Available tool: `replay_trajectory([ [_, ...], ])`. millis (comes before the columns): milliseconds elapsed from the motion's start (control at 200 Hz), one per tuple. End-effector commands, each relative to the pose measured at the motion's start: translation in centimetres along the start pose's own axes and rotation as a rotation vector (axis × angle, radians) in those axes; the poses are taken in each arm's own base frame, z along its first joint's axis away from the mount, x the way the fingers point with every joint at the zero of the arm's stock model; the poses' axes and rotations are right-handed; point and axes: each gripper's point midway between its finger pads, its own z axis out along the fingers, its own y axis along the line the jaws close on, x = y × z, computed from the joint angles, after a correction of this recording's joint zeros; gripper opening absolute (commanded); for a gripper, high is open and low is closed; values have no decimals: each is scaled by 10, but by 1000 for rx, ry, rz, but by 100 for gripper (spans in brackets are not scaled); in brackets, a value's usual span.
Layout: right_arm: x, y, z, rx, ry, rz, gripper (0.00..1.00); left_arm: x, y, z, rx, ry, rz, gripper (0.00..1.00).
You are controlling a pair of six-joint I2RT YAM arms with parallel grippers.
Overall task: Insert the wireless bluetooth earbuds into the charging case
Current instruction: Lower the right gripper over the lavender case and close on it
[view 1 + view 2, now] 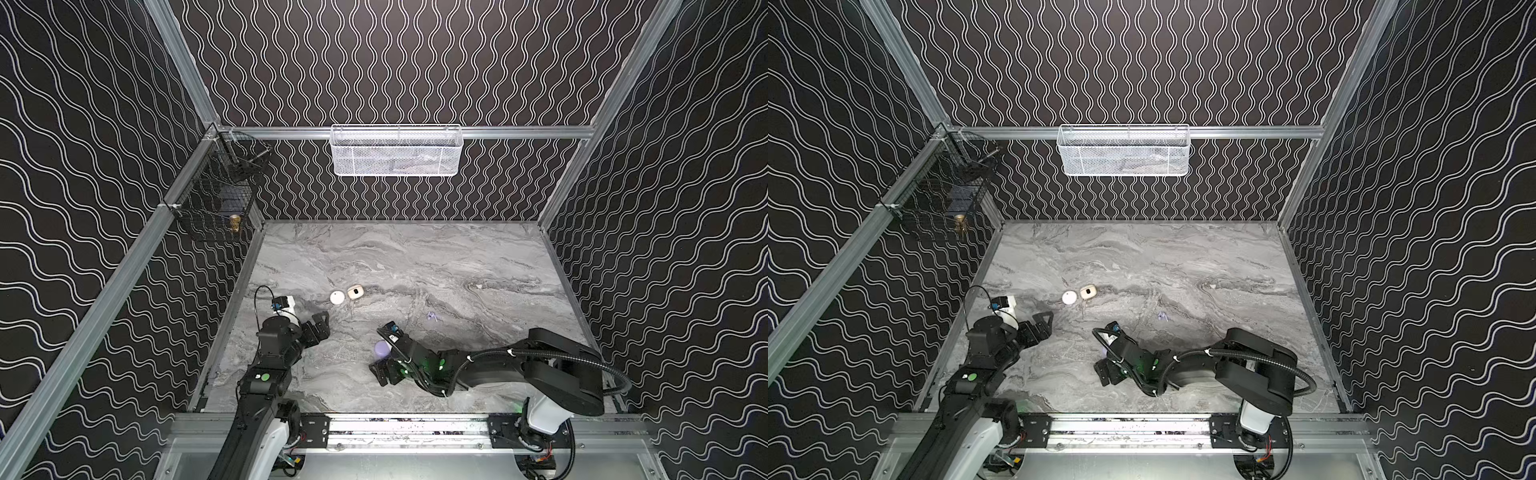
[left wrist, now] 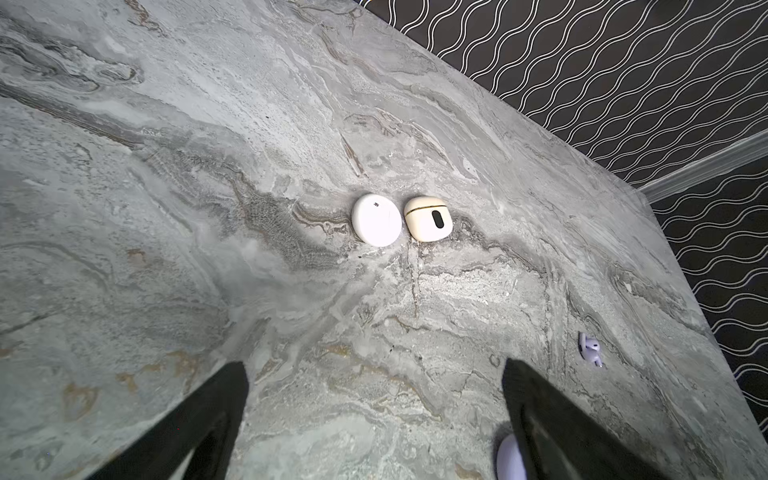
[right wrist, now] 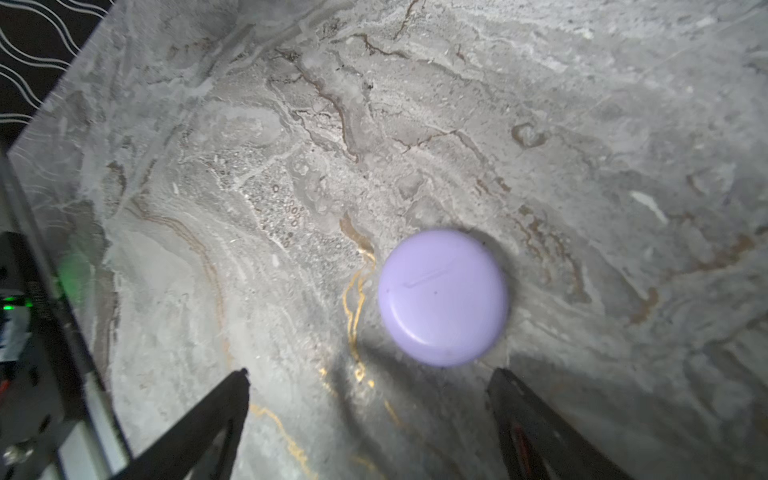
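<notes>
Clearly both claws are released. The left gripper (image 2: 374, 365) hangs spread over the near left of the table (image 1: 457, 257), holding nothing. The right gripper (image 3: 370, 372) is spread low at near centre, and a closed round lavender case (image 3: 442, 297) lies just beyond its jaws, not between them. One lavender earbud (image 1: 432, 317) lies alone, farther back and right. A white case (image 1: 337, 297) and a cream case (image 1: 355, 291) sit side by side, left of centre.
</notes>
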Motion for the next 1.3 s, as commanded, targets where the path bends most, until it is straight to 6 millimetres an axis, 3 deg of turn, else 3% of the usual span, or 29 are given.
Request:
replay_trajectory([
  [0, -8, 5, -4, -25, -33, 84, 91, 0, 1, 0, 0, -5, 18, 99],
  [205, -15, -16, -16, 69, -76, 93, 90, 0, 0, -2, 5, -10, 18, 99],
  [420, -15, -20, 1, 80, -60, 2, 89, 0, -2, -3, 15, -13, 21, 99],
  [711, -10, -3, 21, 8, 2, -33, 90, -1, -3, -3, 22, -19, 21, 99],
  [1186, 3, 34, 12, -108, 29, -18, 79, -1, -3, -4, 24, -23, 20, 99],
  [1291, 0, 32, 10, -89, 22, -20, 76, -1, -3, -4, 25, -24, 19, 99],
])
